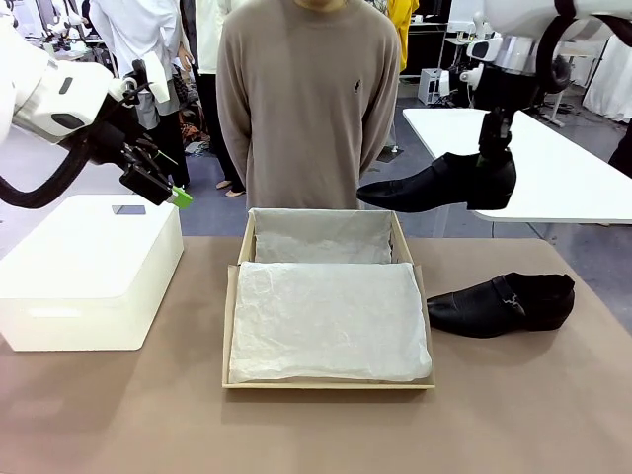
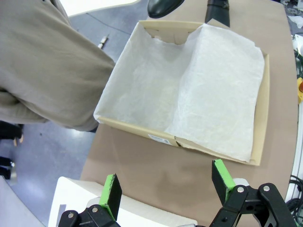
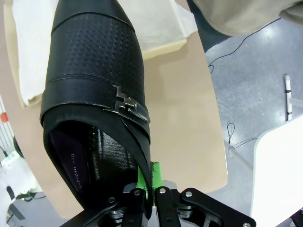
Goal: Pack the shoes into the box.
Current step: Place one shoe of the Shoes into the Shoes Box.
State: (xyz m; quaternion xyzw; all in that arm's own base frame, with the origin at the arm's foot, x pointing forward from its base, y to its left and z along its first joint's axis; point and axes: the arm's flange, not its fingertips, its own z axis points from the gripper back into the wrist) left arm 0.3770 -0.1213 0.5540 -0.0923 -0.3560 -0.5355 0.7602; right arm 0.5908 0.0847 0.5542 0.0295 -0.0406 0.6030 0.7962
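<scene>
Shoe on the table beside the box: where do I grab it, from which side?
Probably pinch the heel rim of the shoe from above, one finger inside the opening: it stands on its sole, toe towards the box, opening upward. The right gripper holds the other shoe that way.

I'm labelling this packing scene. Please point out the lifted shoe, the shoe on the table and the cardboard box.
lifted shoe [image 1: 432,185]: front view, on its side upper.
shoe on the table [image 1: 494,306]: front view, beside its buckle strap.
box [image 1: 326,384]: front view, on its near cardboard wall.
</scene>
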